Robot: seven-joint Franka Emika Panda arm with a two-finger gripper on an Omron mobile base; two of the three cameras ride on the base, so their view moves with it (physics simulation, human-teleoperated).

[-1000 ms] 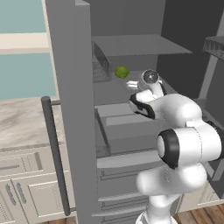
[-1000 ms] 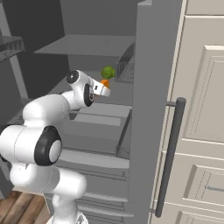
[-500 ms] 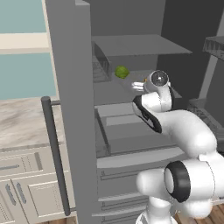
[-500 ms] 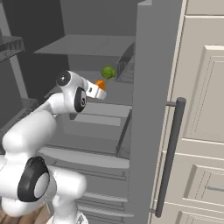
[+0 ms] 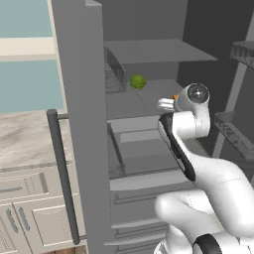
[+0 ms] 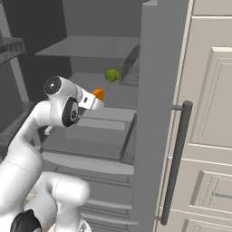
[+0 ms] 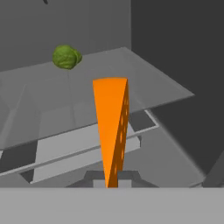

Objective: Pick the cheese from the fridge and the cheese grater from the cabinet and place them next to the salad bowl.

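The hand (image 7: pixel 112 181) grips the cheese (image 7: pixel 111 127), which juts straight ahead

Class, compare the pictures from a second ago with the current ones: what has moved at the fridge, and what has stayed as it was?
The arm has swung: its elbow dropped low and its wrist drew back, carrying the gripper a little outward from the fridge shelf. It stays shut on the cheese, which travels with it. The green ball rests where it was on the shelf, and the open door with its bar handle has not shifted.

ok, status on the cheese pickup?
Pincer shut on cheese. Cheese clear of fridge shelf. Green ball behind, not blocking.
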